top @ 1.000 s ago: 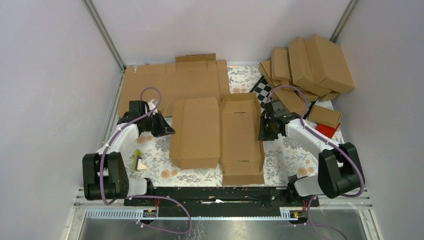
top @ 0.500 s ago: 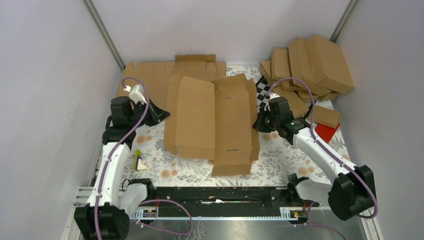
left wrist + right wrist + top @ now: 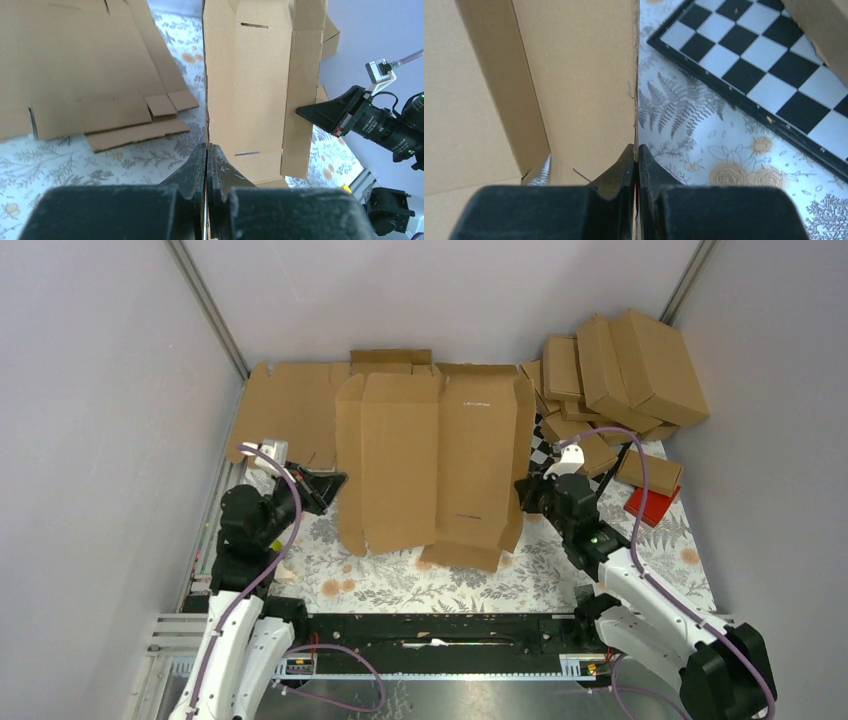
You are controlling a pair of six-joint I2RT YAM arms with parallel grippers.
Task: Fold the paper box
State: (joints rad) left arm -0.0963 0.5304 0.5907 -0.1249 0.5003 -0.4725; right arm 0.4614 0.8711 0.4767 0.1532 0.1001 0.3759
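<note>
The paper box (image 3: 430, 465) is a brown cardboard die-cut piece, lifted off the table and held steeply tilted between both grippers, its top edge toward the back wall. My left gripper (image 3: 335, 480) is shut on its left edge, whose thin side runs up from the jaws in the left wrist view (image 3: 206, 146). My right gripper (image 3: 522, 490) is shut on its right edge, seen in the right wrist view (image 3: 636, 147). The box's inner face with slots (image 3: 250, 80) faces the left wrist camera. The box's lower flap (image 3: 460, 555) hangs near the table.
A second flat cardboard sheet (image 3: 290, 415) lies behind at the back left. A stack of folded boxes (image 3: 620, 370) sits at the back right, beside a checkered board (image 3: 774, 65) and a small red block (image 3: 650, 505). A small yellow-white object (image 3: 277, 560) lies at the left.
Both grippers have risen, lifting the box from lying flat on the table to steeply tilted and moving its top edge toward the back wall.
</note>
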